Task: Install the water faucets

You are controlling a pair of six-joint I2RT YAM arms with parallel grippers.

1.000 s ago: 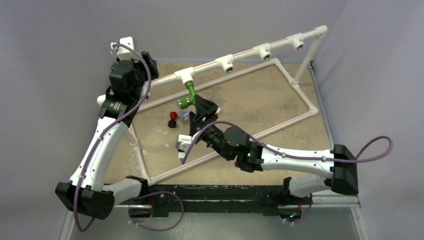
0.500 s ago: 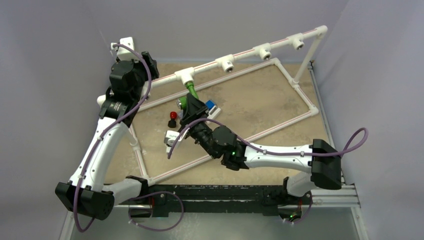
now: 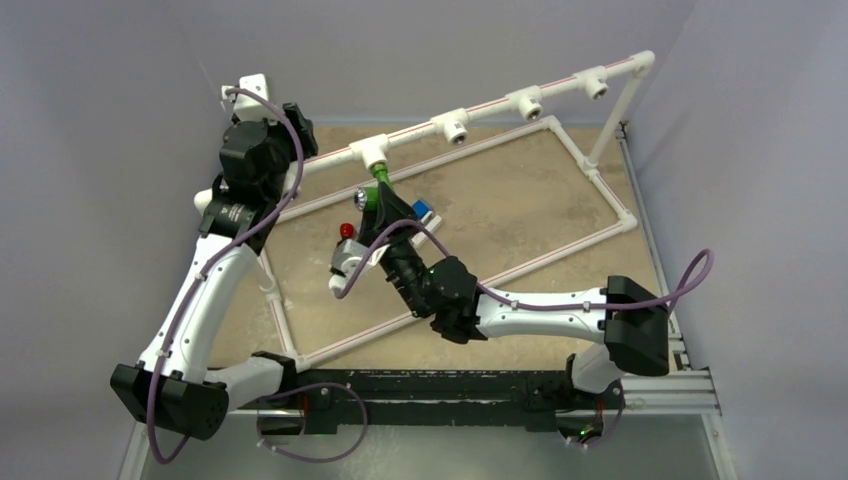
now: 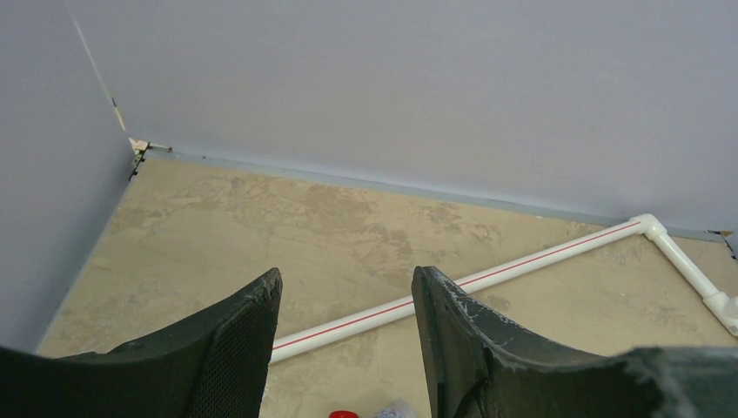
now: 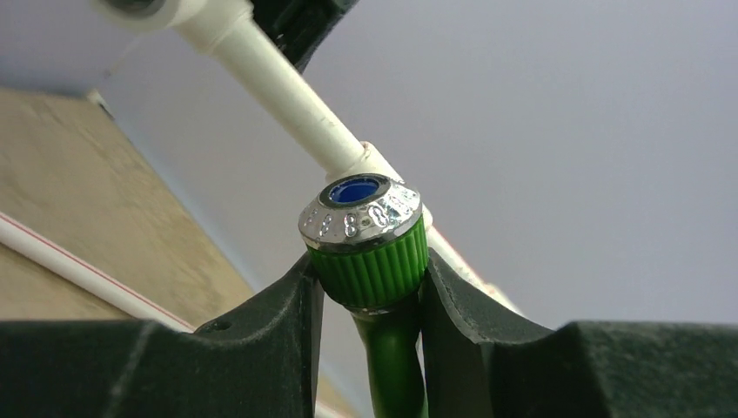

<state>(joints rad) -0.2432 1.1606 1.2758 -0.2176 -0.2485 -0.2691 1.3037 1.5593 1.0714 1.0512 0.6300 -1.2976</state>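
The green faucet (image 3: 370, 197) hangs by its stem from the left tee fitting (image 3: 369, 152) of the white pipe frame. My right gripper (image 3: 377, 207) is shut on it. In the right wrist view both pads press the ribbed green collar (image 5: 372, 266) under a silver cap with a blue centre. The black faucet with the red knob (image 3: 346, 233) lies on the table just left of that gripper. The white faucet's blue handle (image 3: 425, 212) shows just right of it. My left gripper (image 3: 295, 125) stands open and empty (image 4: 346, 283) at the back left.
The upper pipe rail carries three more open tee fittings (image 3: 455, 127) (image 3: 528, 103) (image 3: 597, 85) to the right. The frame's lower pipes (image 3: 560, 255) lie on the tan tabletop, one of them crossing ahead of the left fingers (image 4: 522, 266). Grey walls close the back and sides.
My right arm swung left and back to the green faucet, and its jaws closed from wide open onto the faucet's collar. The left arm has stayed where it was.
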